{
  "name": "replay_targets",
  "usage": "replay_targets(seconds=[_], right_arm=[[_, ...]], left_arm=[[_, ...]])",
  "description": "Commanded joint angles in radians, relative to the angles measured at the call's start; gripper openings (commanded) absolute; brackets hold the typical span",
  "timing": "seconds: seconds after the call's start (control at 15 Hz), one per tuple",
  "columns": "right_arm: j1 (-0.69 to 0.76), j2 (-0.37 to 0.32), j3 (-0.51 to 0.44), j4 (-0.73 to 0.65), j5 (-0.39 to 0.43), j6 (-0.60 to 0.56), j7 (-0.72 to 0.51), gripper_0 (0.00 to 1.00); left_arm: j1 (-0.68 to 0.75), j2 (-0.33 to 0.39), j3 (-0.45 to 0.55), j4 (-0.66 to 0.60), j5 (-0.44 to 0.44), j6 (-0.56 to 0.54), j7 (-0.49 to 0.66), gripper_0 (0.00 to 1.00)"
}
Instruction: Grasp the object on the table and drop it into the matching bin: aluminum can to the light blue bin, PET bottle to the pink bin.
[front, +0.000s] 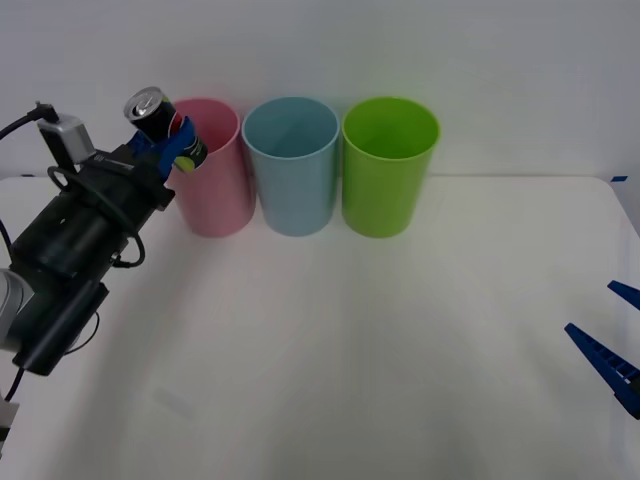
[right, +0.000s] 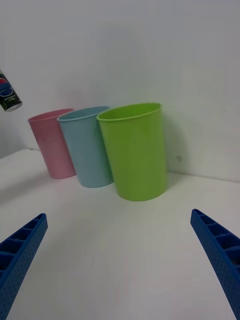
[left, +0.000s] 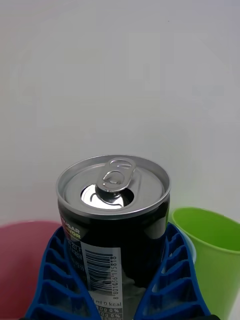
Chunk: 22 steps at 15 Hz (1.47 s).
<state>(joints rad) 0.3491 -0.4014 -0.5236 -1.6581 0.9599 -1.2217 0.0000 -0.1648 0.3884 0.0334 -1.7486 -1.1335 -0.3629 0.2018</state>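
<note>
The aluminum can (front: 163, 127) is a small black drink can with a silver top, its pull tab (left: 116, 175) lying flat over a mouth that looks opened. A white panel down its side carries a barcode and small print, and a red-and-blue mark shows on the black body. The left gripper (front: 170, 150) has its blue ribbed jaws closed on the can's lower half, one on each flank, so that the top stands clear above them. The can is held off the bench (front: 350, 360), tilted with its silver top leaning to the robot's left, above rim height beside the left edge of the pink bin (front: 212, 170).

The pink bin stands at the far side of the white bench with the light blue bin (front: 291, 165) just beside it and a lime green bin (front: 389, 165) next along, the three in a close row. The right gripper (right: 120, 260) is held well above the bench's near right, its jaws spread wide with nothing between them.
</note>
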Motion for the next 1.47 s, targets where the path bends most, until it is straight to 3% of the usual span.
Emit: replay_targets(seconds=[0.07, 0.53, 1.13, 1.47], right_arm=[[0.000, 0.000, 0.000, 0.000, 0.000, 0.000, 0.000, 1.00], [0.000, 0.000, 0.000, 0.000, 0.000, 0.000, 0.000, 1.00], [0.000, 0.000, 0.000, 0.000, 0.000, 0.000, 0.000, 1.00], [0.000, 0.000, 0.000, 0.000, 0.000, 0.000, 0.000, 1.00]], left_arm=[[-0.140, 0.000, -0.044, 0.124, -0.023, 0.027, 0.002, 0.00], [-0.401, -0.046, -0.132, 0.389, -0.069, 0.070, -0.004, 0.00], [-0.550, -0.138, -0.132, 0.523, -0.204, 0.087, 0.004, 0.00], [-0.604, -0.149, -0.133, 0.592, -0.233, 0.087, -0.002, 0.00]])
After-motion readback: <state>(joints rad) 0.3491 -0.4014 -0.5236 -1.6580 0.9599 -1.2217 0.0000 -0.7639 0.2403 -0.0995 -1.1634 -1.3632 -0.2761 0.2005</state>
